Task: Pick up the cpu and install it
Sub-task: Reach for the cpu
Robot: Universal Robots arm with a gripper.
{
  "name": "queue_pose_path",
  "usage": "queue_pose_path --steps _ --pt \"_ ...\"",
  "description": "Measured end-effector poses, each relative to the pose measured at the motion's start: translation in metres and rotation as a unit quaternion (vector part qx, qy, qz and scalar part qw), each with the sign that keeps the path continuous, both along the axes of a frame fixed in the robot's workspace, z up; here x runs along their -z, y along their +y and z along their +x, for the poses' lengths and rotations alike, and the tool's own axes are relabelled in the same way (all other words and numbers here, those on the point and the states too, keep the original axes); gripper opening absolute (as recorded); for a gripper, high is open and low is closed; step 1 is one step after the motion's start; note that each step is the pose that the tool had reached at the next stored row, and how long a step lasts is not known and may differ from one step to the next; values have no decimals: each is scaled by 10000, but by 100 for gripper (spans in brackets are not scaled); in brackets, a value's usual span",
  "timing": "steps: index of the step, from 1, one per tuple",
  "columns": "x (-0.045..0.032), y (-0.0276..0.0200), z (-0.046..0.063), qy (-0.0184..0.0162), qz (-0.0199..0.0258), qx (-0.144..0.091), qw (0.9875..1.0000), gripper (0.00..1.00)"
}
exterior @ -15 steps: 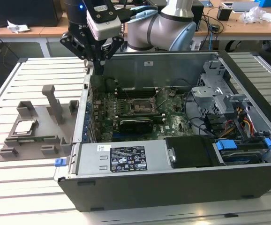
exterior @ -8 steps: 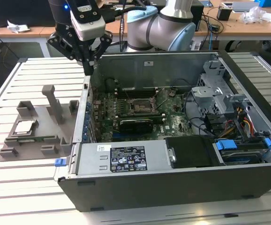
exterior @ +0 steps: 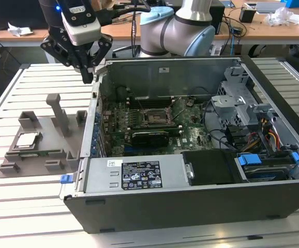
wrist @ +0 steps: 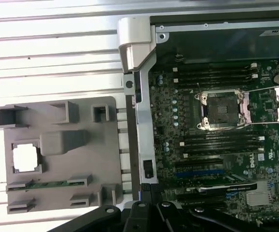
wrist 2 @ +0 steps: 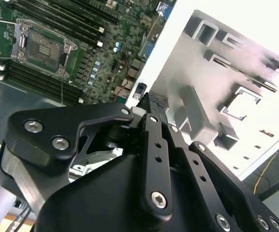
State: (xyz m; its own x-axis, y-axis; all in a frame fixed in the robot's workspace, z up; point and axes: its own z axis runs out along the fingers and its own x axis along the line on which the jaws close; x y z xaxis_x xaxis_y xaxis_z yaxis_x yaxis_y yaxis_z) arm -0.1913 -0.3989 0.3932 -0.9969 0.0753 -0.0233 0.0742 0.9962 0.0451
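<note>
there, cpu [wrist: 25, 158] glare-white in fixture [wrist: 81, 164]

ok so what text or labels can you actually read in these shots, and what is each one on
Nothing is legible; every print is too small or blurred.
Black-and-white label on the computer's metal cover: too small to read.
White sticker on the computer's back wall: too small.
White print on the black expansion card: blurred.
</note>
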Motion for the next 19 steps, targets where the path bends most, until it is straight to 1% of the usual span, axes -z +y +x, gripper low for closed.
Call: queue_pose_path --steps 7,11,19 --pt "0 0 -111 0 0 0 10000 11" --pt "0 0 -199 0 0 0 10000 11" --pt "0 0 -336 0 0 0 10000 11"
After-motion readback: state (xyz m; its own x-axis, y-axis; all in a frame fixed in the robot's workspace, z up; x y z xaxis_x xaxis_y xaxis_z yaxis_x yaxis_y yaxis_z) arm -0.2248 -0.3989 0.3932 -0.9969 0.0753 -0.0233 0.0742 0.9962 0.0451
